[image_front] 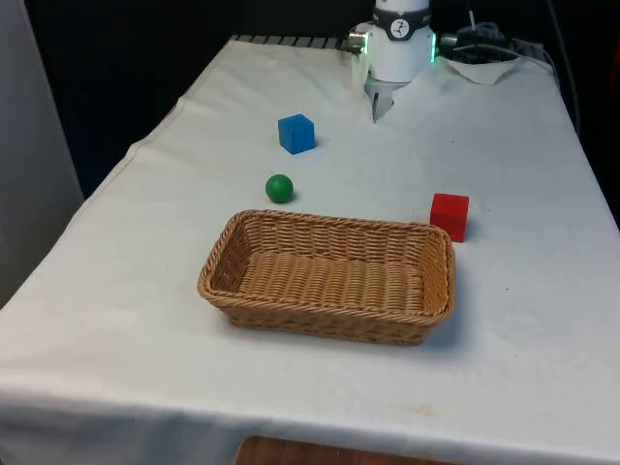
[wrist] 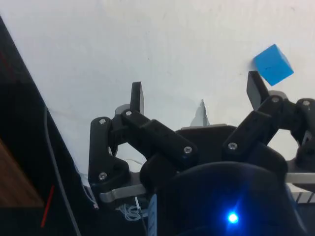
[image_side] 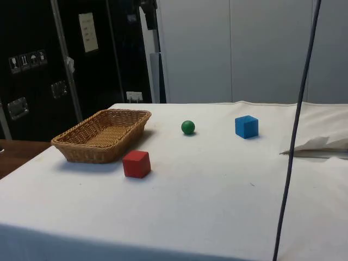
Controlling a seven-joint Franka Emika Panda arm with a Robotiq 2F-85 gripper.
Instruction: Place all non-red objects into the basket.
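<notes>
Two fingers [wrist: 138, 98] of the gripper [wrist: 196, 96] stood spread, holding nothing, above the cloth. Blue cube [image_front: 296, 133] lay at 12 o'clock from green ball [image_front: 279, 188]; basket [image_front: 329, 308] and red cube [image_front: 449, 215] sat apart.

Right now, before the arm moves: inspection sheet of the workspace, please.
Surface: white cloth over the table, wrinkled at the far end.
Job's things: wicker basket holds nothing; blue cube, green ball and red cube all sit on the cloth outside it.
Clutter: nothing seen.
Grippers: gripper above the cloth near the table's far end, fingers open, holding nothing.
Cables: dark cable hanging across the side view; bundle of cables at the far end.
Surroundings: dark cabinets, pale wall panels.
</notes>
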